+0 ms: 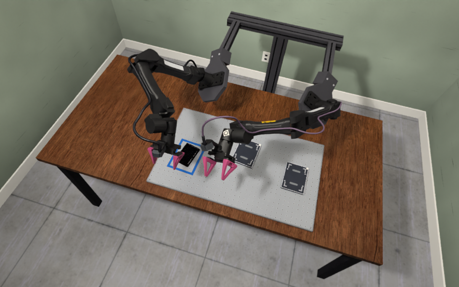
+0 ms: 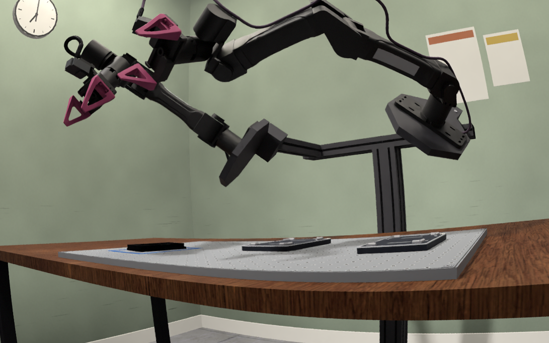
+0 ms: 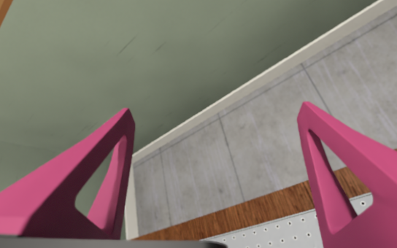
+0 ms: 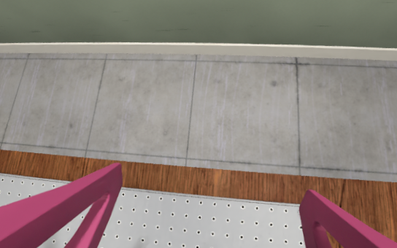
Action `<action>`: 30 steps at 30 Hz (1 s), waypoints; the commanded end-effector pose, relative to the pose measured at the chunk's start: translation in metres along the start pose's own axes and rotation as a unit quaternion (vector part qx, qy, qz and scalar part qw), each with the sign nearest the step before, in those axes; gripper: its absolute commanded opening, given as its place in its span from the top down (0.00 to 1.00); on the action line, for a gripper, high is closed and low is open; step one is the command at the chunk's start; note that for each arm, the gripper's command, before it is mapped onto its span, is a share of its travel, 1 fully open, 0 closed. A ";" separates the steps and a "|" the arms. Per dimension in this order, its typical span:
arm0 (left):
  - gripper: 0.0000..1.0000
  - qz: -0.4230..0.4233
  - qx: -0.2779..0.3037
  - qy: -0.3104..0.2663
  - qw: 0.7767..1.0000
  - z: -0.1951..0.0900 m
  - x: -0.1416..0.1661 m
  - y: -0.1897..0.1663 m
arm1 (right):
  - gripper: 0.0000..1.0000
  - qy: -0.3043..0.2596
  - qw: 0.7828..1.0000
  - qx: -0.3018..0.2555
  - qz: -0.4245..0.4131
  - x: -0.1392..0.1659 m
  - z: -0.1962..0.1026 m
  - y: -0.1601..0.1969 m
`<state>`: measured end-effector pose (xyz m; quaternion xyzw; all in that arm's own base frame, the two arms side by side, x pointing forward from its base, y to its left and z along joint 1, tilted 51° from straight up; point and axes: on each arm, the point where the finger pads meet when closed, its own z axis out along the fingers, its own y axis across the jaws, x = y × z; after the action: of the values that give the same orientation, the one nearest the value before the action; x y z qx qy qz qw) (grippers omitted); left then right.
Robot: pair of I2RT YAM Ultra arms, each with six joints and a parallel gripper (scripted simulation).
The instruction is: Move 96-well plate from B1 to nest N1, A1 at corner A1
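The black 96-well plate (image 1: pixel 189 154) (image 2: pixel 155 247) lies flat inside the blue outline of B1 (image 1: pixel 193 174), turned slightly in it. Its cut corner cannot be made out. The dark nest N1 (image 1: pixel 296 177) (image 2: pixel 395 248), at the far right in the top and exterior views, is empty, with pale corner locators; a small pale mark (image 1: pixel 307 168) is at its upper right corner in the top view. My right gripper (image 1: pixel 164 166) (image 2: pixel 74 117) (image 4: pixel 212 186) is open and empty, high above the bench. My left gripper (image 1: pixel 215 177) (image 2: pixel 127 54) (image 3: pixel 214 112) is open and empty, also high.
A second, similar nest (image 1: pixel 246 152) (image 2: pixel 267 248) sits empty between the plate and N1. All stand on a grey perforated board (image 1: pixel 270 201) (image 2: pixel 353 272) on the wooden table (image 1: pixel 352 185). The two grippers hang fairly close together in the top and exterior views.
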<state>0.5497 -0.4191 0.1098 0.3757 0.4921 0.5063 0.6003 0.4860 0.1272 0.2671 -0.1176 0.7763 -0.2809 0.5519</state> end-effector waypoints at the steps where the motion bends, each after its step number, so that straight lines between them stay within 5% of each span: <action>1: 0.00 -0.008 -0.004 -0.007 1.000 -0.003 -0.009 0.008 | 0.00 -0.005 1.000 -0.001 0.003 -0.004 -0.002 0.000; 22: 0.00 -0.032 0.011 -0.028 0.999 -0.011 -0.020 0.002 | 0.00 -0.014 0.999 0.013 0.025 -0.004 -0.005 -0.008; 26: 0.00 -0.078 0.054 -0.065 0.993 -0.038 -0.038 -0.018 | 0.00 -0.017 0.998 0.030 0.048 0.017 -0.008 -0.016; 30: 0.00 -0.104 0.124 -0.107 0.981 -0.090 -0.055 -0.046 | 0.00 0.003 0.998 0.048 0.052 0.071 -0.012 -0.025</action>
<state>0.5198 -0.4352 0.0661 0.4082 0.5191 0.4321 0.6142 0.4628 0.0884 0.2289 -0.0802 0.7832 -0.2970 0.5403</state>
